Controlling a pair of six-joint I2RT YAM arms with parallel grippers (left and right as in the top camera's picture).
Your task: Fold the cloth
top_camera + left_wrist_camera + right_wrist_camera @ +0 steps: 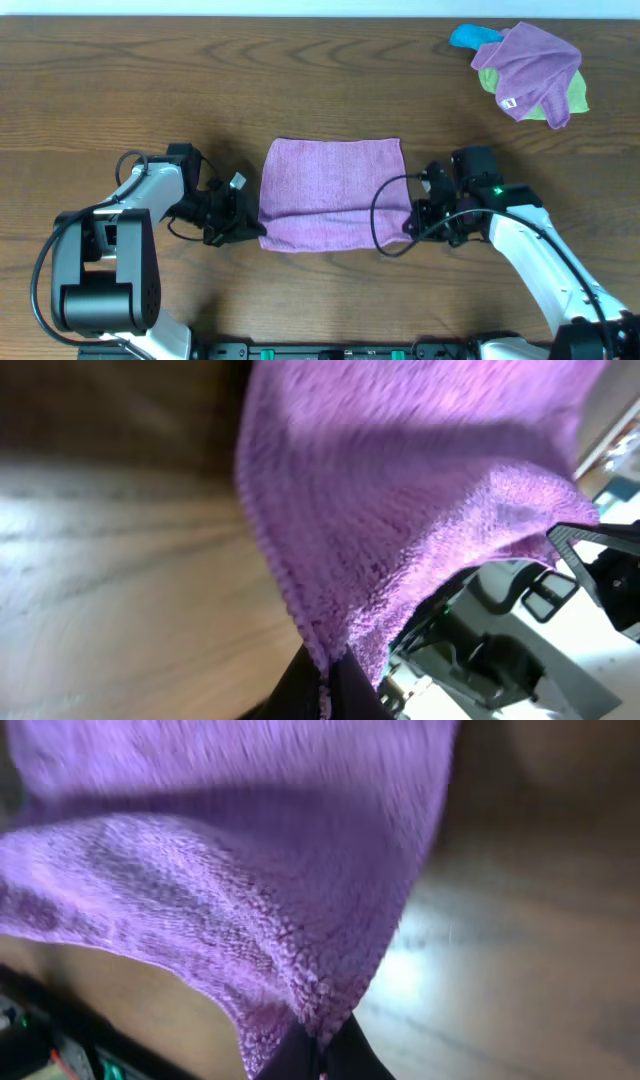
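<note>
We see the purple cloth (332,195) spread in the middle of the counter (100,90), its near corners raised. Our left fingers (350,690) pinch its near-left corner and our right fingers (355,1057) its near-right corner. A heap of cloths (525,72) lies far right.

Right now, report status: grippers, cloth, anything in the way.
Left gripper shut on purple cloth, near-left corner; right gripper shut on near-right corner. Near edge lifted, rest flat. Cloth pile far right, well apart.
</note>
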